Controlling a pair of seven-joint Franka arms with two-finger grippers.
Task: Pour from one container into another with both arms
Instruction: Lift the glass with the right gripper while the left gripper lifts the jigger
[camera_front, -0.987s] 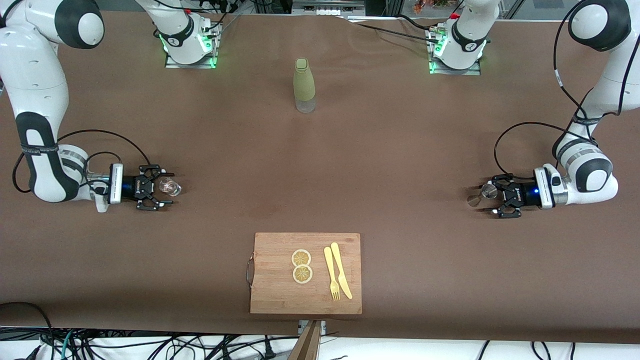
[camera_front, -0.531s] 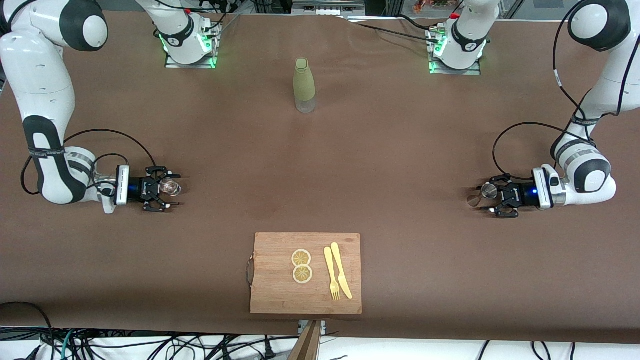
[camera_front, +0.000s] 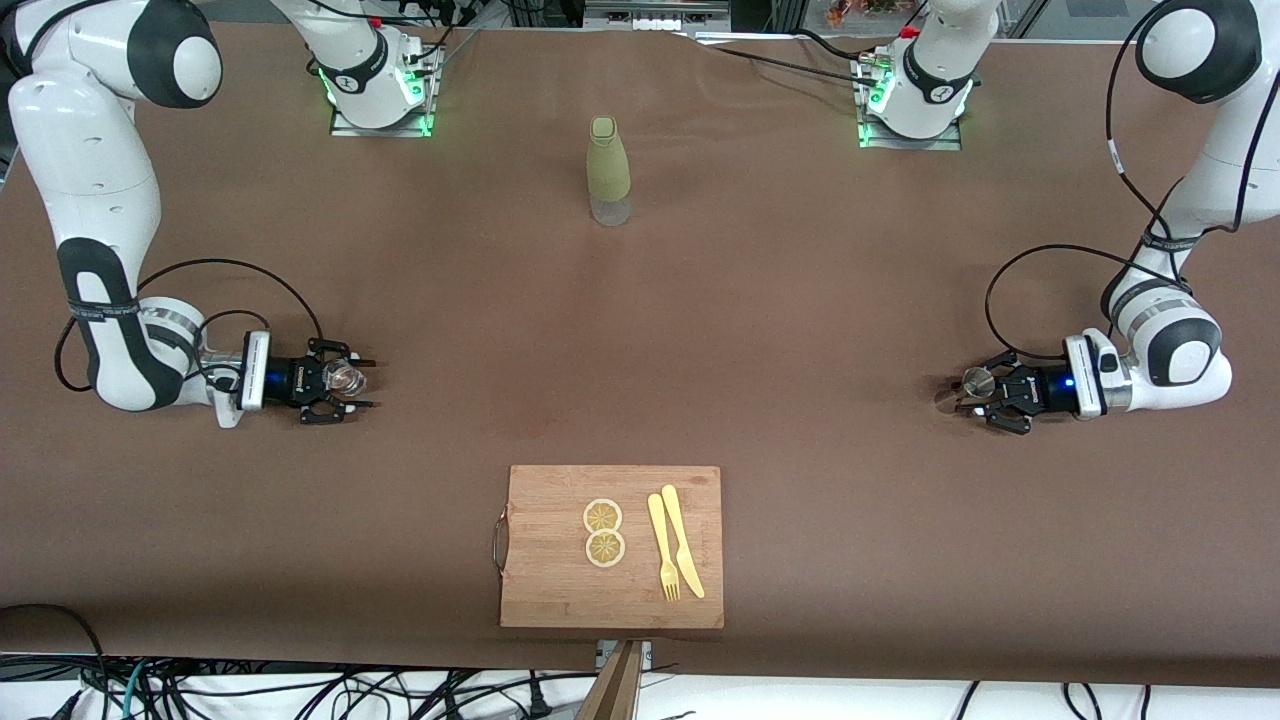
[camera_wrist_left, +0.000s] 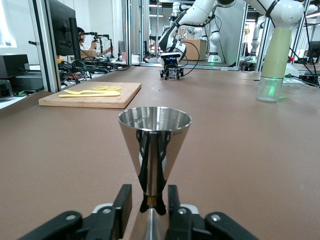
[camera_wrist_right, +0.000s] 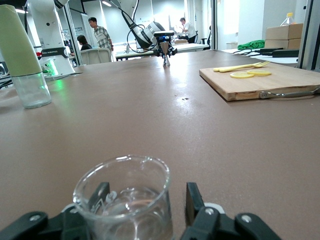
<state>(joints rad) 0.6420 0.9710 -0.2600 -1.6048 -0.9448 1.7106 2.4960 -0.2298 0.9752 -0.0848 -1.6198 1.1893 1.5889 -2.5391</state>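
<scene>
A steel double-cone jigger (camera_front: 975, 381) (camera_wrist_left: 155, 135) stands on the brown table at the left arm's end. My left gripper (camera_front: 968, 398) (camera_wrist_left: 147, 197) lies low on the table and straddles the jigger's narrow waist. It is open, with a small gap at each finger. At the right arm's end stands a small clear glass beaker (camera_front: 345, 377) (camera_wrist_right: 122, 200). My right gripper (camera_front: 348, 385) (camera_wrist_right: 147, 200) is open around it, one finger on each side, with a gap showing at one finger.
An olive-green bottle (camera_front: 608, 170) with a clear base stands upright at mid-table near the bases. A wooden cutting board (camera_front: 560, 585) lies near the front edge, carrying two lemon slices (camera_front: 603, 532), a yellow fork (camera_front: 663, 550) and a knife (camera_front: 682, 540).
Both grippers' fingers have drawn closer together around the jigger and the beaker. The right arm has shifted a little toward the table's middle.
</scene>
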